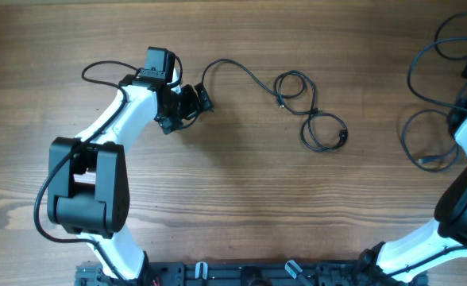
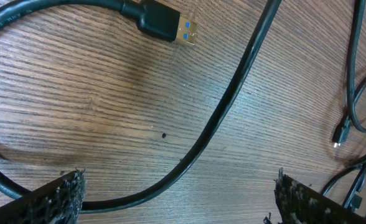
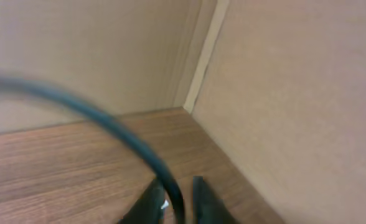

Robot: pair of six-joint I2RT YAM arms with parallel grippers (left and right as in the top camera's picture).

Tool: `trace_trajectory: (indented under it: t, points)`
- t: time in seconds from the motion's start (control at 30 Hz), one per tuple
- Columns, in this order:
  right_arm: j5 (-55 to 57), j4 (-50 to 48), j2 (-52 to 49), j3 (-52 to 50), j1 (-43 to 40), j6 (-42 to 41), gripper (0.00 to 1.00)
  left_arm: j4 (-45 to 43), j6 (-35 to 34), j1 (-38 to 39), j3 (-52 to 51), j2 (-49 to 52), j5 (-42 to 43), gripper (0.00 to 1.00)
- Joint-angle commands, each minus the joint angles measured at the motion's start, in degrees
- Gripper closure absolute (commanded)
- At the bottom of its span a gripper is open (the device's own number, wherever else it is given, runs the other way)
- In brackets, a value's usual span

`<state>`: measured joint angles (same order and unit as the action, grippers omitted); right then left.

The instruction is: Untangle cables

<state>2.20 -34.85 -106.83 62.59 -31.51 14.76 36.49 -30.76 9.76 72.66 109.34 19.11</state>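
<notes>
Blurred cable (image 3: 117, 132), right wrist view

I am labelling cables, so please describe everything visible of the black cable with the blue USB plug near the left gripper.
The black rubbery-looking cable ends in a black moulded USB plug with a metal shell and blue insert. It lies slack on the wooden table, curving between the fingers of the open left gripper, not gripped.

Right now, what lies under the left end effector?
Under the left end effector, between its open fingers, a black cable curves over the table; a USB plug lies ahead. Overhead, the end effector hides this stretch.
</notes>
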Motion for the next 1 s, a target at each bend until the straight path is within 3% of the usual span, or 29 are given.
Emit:
trace_trajectory:
  t: [0.0,0.03,0.07,0.33,0.53,0.67,0.97]
  points:
    - [-4.92,-0.31,-0.76,0.15,0.22,1.27,0.25,0.02,0.07,0.13,0.63,0.28,-0.57,0.00]
    - [-4.87,-0.13,-0.76,0.13,0.26,0.28,0.07,0.02,0.07,0.13,0.63,0.28,-0.57,0.00]
    - [-4.90,0.33,-0.76,0.13,0.26,-0.92,0.00,0.02,0.07,0.13,0.63,0.28,-0.57,0.00]
    - [-8.09,10.86,-0.90,0.13,0.26,-16.81,0.00,0.02,0.07,0.13,0.63,0.28,-0.57,0.00]
    - [-23.32,22.47,-1.09,0.13,0.79,-30.14,0.04,0.00,0.07,0.13,0.63,0.28,-0.57,0.00]
    - [-31.82,31.26,-1.09,-0.04,3.06,-30.36,0.20,0.02,0.07,0.13,0.63,0.28,-0.57,0.00]
    - [-32.26,51.39,-1.09,-0.09,13.20,-25.81,0.26,0.02,0.07,0.13,0.63,0.28,-0.57,0.00]
